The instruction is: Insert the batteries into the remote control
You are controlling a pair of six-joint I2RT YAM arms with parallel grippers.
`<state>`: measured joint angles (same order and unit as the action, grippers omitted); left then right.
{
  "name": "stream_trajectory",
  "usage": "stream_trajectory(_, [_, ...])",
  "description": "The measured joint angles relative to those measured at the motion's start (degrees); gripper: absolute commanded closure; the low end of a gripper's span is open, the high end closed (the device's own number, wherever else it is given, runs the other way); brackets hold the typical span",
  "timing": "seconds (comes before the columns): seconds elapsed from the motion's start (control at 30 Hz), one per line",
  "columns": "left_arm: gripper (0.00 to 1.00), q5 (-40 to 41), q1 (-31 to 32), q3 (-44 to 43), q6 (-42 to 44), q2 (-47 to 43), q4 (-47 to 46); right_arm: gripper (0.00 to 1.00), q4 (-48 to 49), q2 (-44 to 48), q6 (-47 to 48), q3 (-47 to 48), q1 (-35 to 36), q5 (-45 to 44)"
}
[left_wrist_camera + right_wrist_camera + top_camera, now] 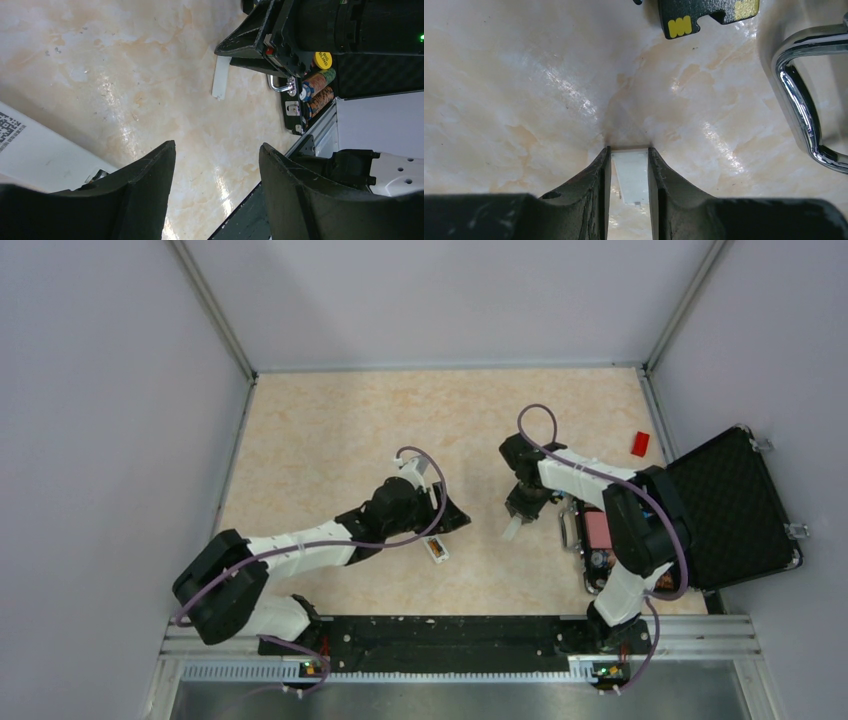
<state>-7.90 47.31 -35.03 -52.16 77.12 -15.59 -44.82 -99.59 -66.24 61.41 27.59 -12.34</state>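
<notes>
The white remote control (438,551) lies just in front of my left gripper (450,517), back up, with black and copper-orange batteries (437,549) showing in its recess. In the left wrist view its white body with a QR label (35,150) fills the lower left. My left gripper (216,145) is open and empty, above the table beside the remote. My right gripper (515,518) is shut on a small flat white plastic piece (631,172) and holds it tip down at the table surface. The piece also shows in the left wrist view (220,77).
An open black case (730,505) lies at the right edge, its chrome handle (804,100) close to my right gripper, with striped chip rolls (317,95) inside. A small red block (640,443) lies behind it. A black rail (450,630) runs along the near edge.
</notes>
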Motion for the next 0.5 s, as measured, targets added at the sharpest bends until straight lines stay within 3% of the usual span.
stream_trajectory(0.5, [0.33, -0.3, 2.3, -5.2, 1.2, 9.9, -2.4, 0.74, 2.4, 3.6, 2.2, -2.6, 0.0, 0.1])
